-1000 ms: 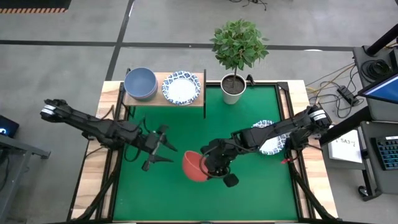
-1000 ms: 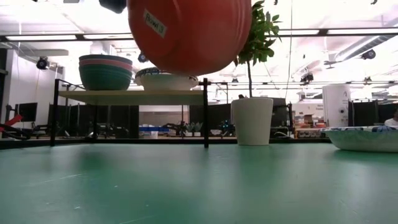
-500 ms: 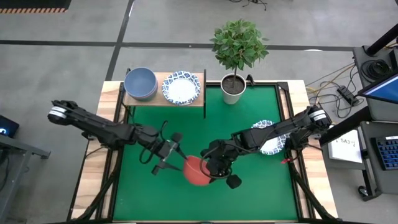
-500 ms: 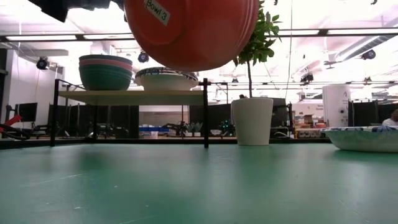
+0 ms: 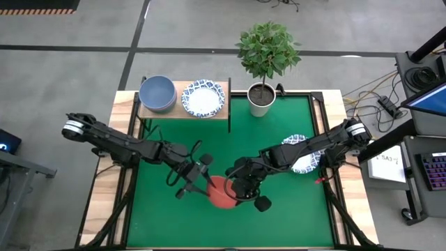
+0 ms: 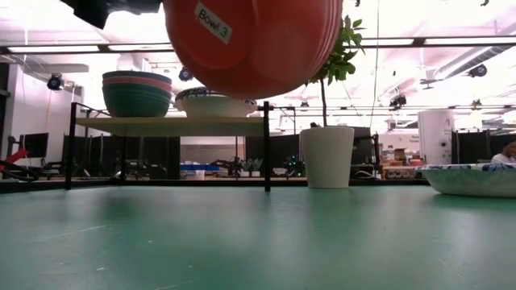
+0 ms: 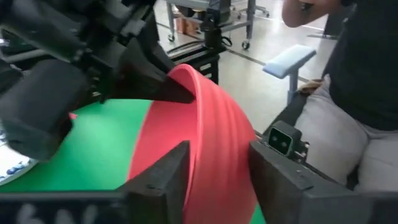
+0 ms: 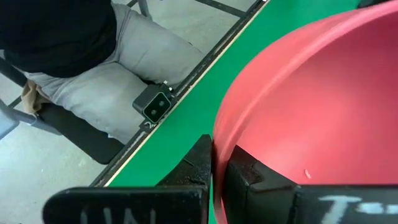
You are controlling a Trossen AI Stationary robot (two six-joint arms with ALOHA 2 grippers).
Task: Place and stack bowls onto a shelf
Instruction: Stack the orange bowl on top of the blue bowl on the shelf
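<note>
The red bowl [image 5: 221, 193] hangs above the green table's middle, with its labelled underside showing in the low view [image 6: 250, 44]. My right gripper [image 5: 238, 189] is shut on it. My left gripper [image 5: 205, 183] is open, with one finger inside and one outside the bowl's wall [image 7: 217, 155] on its left side. The wood shelf [image 5: 182, 106] at the far left carries a stack topped by a grey-blue bowl [image 5: 157, 93], above pink and green ones [image 6: 136, 93], and a patterned bowl [image 5: 203, 97]. Another patterned bowl [image 5: 301, 155] rests on the table at the right. My left gripper has its fingers [image 7: 163, 180] on either side of the bowl's rim; I cannot tell whether they touch it. My right gripper pinches the red bowl's rim [image 8: 219, 144] on its right side, one finger inside the bowl and one outside. The bowl is tilted and lifted clear of the table.
A pale plant pot [image 5: 261, 97] with a leafy plant stands at the far edge, right of the shelf. A seated person [image 7: 360, 93] is beyond the table's near edge. Bare green table [image 5: 174, 223] lies near and left of the bowl.
My left gripper has gone toward the table's right and near edge to the red bowl, and its open fingers now stand on either side of the bowl's rim. The right gripper has stayed put. The bowl has tipped a little in its hold.
</note>
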